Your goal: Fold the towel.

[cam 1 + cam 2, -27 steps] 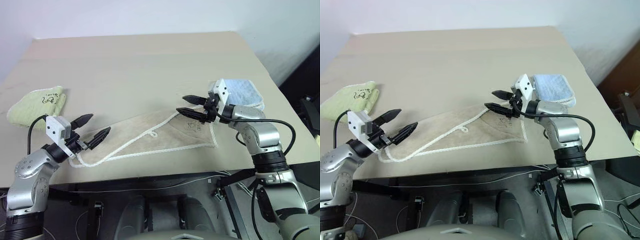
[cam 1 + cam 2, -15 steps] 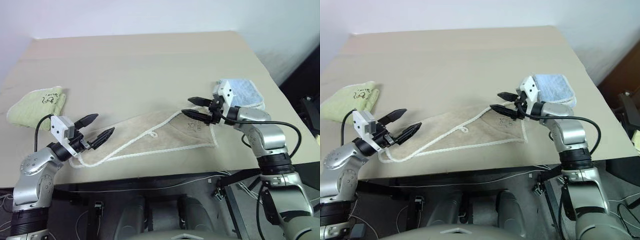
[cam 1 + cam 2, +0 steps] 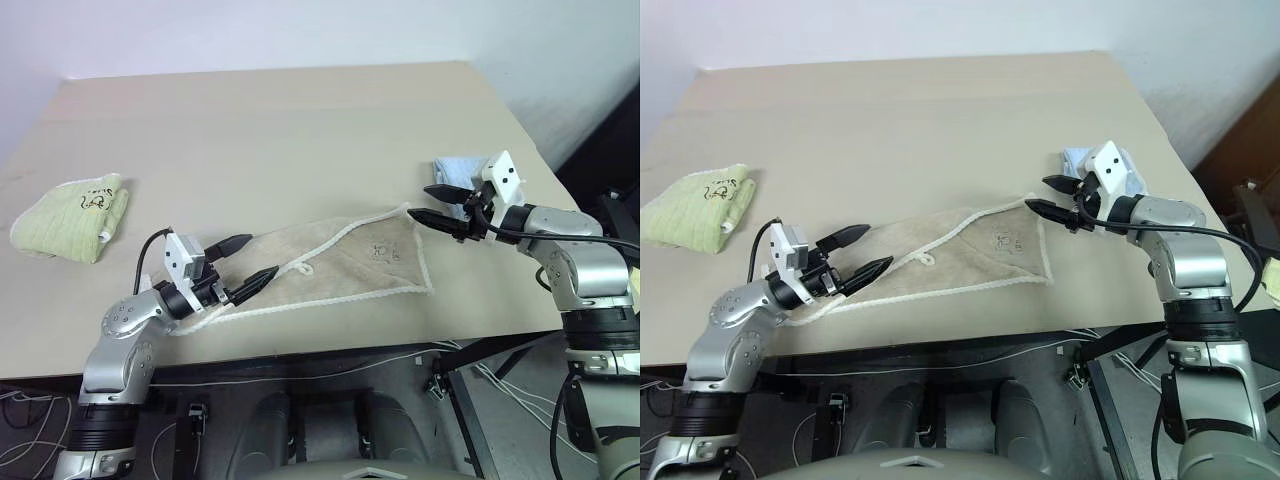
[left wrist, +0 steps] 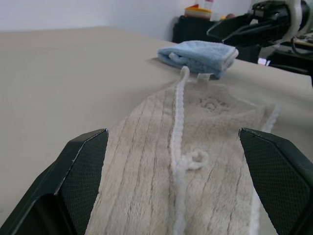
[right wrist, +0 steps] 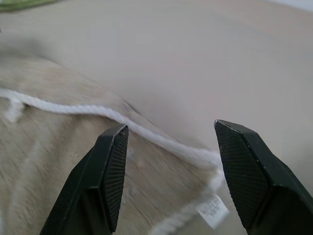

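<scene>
The towel (image 3: 330,265) lies flat on the bench (image 3: 300,130), near the front edge and roughly midway between the left and right edges. It is folded into a long tapering shape: the wide end faces the right edge, the narrow end faces the front-left corner. White corded edging (image 3: 340,298) borders it, a small white loop (image 3: 304,267) sits on its upper face near the middle, and a faint dark printed mark (image 3: 382,252) shows at the wide end. The left claw (image 3: 248,262) is at the narrow end, just above the cloth, with its two black fingers spread wide apart and nothing between them; in the left wrist view the towel runs away between the fingers (image 4: 80,169). The right claw (image 3: 428,203) is at the far right corner of the towel, fingers parted with a clear gap and nothing gripped; in the right wrist view the corded corner (image 5: 195,156) and a small white label (image 5: 212,208) lie below the open fingers. A folded light blue towel (image 3: 460,168) lies near the right edge, just behind the right claw. A folded light green towel (image 3: 70,215) lies near the left edge, well apart from the task towel.
</scene>
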Motion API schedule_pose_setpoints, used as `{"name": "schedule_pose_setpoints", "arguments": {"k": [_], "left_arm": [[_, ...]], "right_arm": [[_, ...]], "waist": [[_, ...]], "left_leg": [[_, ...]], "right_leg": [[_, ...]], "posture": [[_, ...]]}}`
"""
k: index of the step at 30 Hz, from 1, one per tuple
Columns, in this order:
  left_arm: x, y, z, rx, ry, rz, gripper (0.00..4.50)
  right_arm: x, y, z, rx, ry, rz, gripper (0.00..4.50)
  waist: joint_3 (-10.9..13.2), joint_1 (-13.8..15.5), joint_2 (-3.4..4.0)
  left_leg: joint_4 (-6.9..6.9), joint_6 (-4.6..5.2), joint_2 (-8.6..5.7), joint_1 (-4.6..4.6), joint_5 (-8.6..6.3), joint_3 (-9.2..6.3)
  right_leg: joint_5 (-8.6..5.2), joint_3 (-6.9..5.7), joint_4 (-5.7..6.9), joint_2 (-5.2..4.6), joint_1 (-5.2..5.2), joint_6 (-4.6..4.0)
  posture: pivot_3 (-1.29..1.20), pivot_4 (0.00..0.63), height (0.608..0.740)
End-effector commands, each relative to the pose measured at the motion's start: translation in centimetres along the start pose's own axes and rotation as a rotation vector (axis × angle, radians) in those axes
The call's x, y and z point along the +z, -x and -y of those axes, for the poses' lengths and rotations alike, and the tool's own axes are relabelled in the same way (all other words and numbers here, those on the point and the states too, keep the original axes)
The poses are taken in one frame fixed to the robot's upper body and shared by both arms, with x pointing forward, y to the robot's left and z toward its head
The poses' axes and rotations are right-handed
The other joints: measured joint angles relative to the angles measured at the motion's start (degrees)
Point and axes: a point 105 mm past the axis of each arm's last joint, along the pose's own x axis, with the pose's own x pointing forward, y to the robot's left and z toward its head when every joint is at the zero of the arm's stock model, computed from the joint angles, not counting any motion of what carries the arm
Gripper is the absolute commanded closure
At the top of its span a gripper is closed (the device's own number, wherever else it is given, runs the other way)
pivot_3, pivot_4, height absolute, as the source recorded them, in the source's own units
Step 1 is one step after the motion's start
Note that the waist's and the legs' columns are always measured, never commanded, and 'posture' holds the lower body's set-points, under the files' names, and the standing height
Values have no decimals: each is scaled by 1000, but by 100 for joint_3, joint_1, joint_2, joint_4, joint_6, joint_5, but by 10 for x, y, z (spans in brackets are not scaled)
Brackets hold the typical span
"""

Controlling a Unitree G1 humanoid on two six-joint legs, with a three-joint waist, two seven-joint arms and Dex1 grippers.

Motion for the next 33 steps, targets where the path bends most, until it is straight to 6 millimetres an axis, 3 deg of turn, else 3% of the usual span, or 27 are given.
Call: {"name": "schedule_pose_setpoints", "arguments": {"k": [1, 13, 21, 33], "left_arm": [[6, -3, 2, -21, -25, 25, 0], [34, -15, 6, -32, -62, 36, 0], [46, -13, 12, -4, -76, 22, 0], [36, -3, 7, 46, -85, -1, 0]], "right_arm": [[18, 4, 8, -24, 74, 17, 1537], [-4, -21, 24, 23, 218, -174, 1537], [-17, -33, 52, 20, 304, -325, 1537], [-19, -56, 41, 106, 399, -337, 1537]], "waist": [[0, 7, 0], [0, -2, 0], [3, -14, 2], [6, -34, 7]], "left_leg": [[0, 0, 0, 0, 0, 0], [9, 1, -1, 0, 1, 2], [9, 1, -3, 2, 2, 9], [8, -2, -3, 4, 4, 10]], "right_leg": [[0, -1, 0, 1, 0, 0], [8, -5, 2, 14, 5, 15], [10, -4, 4, 25, 5, 18], [10, -4, 7, 28, 6, 20]], "posture": [[0, 150, 740], [0, 150, 740], [0, 150, 740], [0, 150, 740]]}}
